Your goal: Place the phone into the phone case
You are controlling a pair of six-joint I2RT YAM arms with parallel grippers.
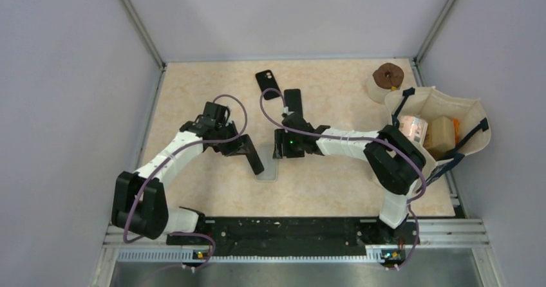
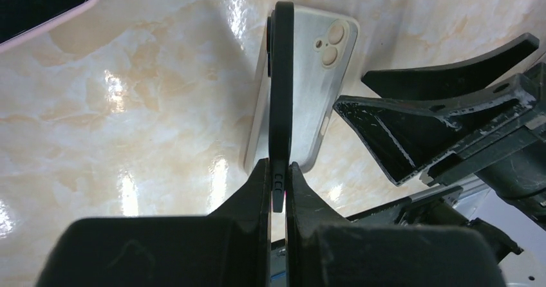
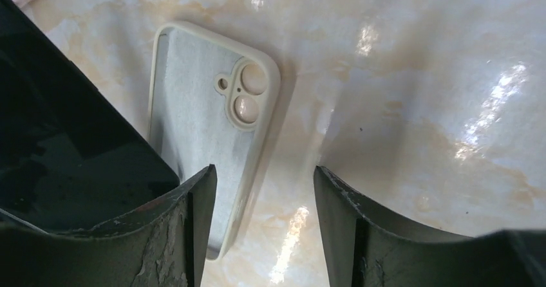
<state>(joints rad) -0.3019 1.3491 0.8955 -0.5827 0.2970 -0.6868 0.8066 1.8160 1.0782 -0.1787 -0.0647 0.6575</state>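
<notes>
The phone [image 2: 281,107], a thin black slab seen edge-on, stands on its long edge above the phone case [image 2: 317,94]. My left gripper [image 2: 278,173] is shut on the phone's near end. The case is pale grey-white and lies on the table, open side up, with its camera cut-outs at the far end. In the top view the phone [image 1: 255,159] slants over the case [image 1: 268,172]. My right gripper [image 3: 264,181] is open low over the case [image 3: 199,126]. Its left finger is above the case and its right finger is above bare table, with the case's long rim between them. The phone [image 3: 71,152] fills the left of that view.
A black case [image 1: 267,83] and another black slab [image 1: 293,100] lie at the back of the table. A dark item with a pink edge [image 2: 45,0] lies to the left of the case. A cream bag [image 1: 473,116] with items in it and a brown-topped roll [image 1: 388,76] stand at the right.
</notes>
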